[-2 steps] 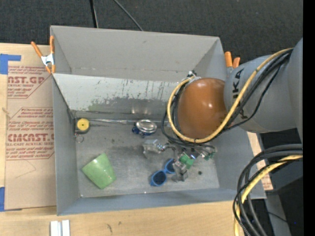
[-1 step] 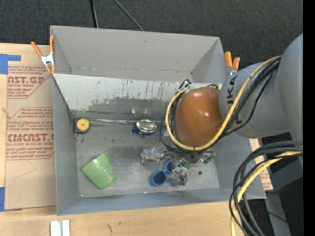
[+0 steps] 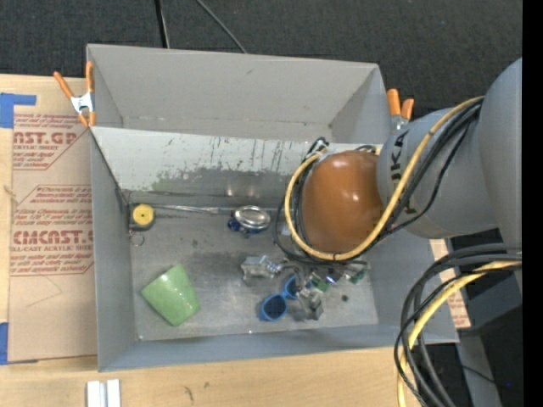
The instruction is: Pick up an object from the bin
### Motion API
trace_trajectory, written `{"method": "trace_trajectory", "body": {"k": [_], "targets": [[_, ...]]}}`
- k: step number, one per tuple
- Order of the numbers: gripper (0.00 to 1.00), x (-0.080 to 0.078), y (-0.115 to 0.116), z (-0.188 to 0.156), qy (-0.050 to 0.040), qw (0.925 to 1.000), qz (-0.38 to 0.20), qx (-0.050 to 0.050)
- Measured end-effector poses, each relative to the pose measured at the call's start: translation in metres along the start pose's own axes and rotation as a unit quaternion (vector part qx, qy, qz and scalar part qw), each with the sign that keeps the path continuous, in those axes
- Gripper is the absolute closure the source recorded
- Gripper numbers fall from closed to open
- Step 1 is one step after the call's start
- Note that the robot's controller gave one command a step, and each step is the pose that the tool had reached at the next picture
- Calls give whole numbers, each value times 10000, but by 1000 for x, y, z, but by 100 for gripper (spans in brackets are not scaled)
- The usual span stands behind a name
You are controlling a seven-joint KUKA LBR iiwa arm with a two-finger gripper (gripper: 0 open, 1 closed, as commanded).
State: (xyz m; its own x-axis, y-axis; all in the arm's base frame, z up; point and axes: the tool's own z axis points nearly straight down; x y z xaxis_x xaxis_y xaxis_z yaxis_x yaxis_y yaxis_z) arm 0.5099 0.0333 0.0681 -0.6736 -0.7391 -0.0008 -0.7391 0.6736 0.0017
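The gripper (image 3: 316,276) is hovering low over a small heap (image 3: 309,305) at the bin's (image 3: 112,253) front right, beside a blue ring (image 3: 272,308); the orange cover (image 3: 339,197) is hiding the jaws, so I cannot tell their state; it is probably lining up a grasp, which is calling for singling out one piece

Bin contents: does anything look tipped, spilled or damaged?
The green cup lies on its side near the bin's lower left corner, not upright. The rest is small loose things; no spill or damage shows.
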Motion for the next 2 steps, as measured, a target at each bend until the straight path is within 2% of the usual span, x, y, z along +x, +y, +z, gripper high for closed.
{"method": "trace_trajectory", "body": {"k": [1,2], "targets": [[100,0,0,0,-2,10000,1,0],[100,-2,0,-55,-20,10000,7,25]]}}
